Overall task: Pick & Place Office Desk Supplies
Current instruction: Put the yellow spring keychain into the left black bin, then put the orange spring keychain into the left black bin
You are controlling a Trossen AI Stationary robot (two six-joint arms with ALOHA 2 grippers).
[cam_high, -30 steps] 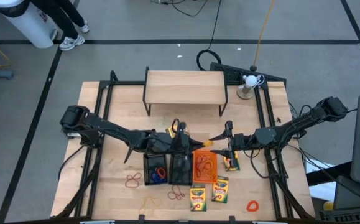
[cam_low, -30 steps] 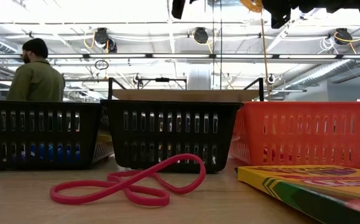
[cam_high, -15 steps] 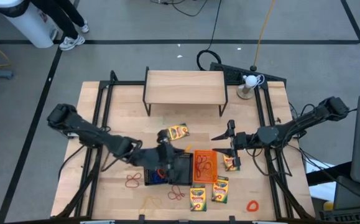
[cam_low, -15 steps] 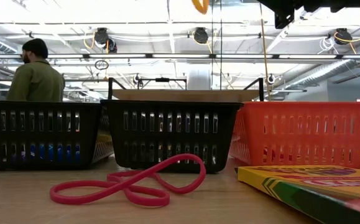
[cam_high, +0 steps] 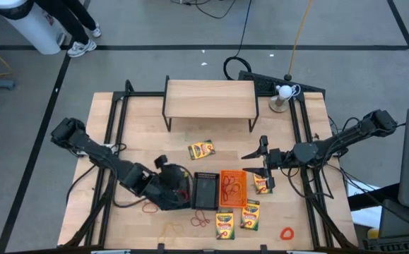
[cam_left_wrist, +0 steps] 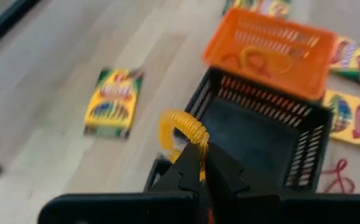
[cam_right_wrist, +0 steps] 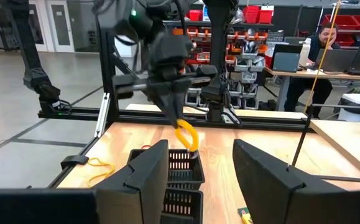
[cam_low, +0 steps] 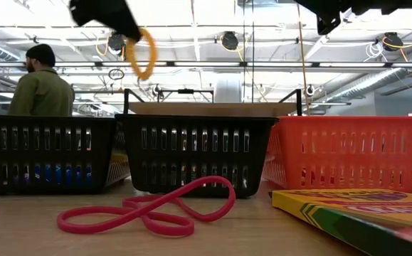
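We see the left gripper (cam_left_wrist: pixel 195 163), jaws pinching an orange rubber band (cam_left_wrist: pixel 183 129), hanging above the two black mesh trays (cam_high: pixel 205 189); the drop looks best made low, over one tray's middle. Right gripper (cam_high: pixel 264 164), jaws spread and empty, waits right of the orange mesh tray (cam_high: pixel 233 187). Open table lies left; crayon boxes (cam_high: pixel 224 224) crowd the near edge.
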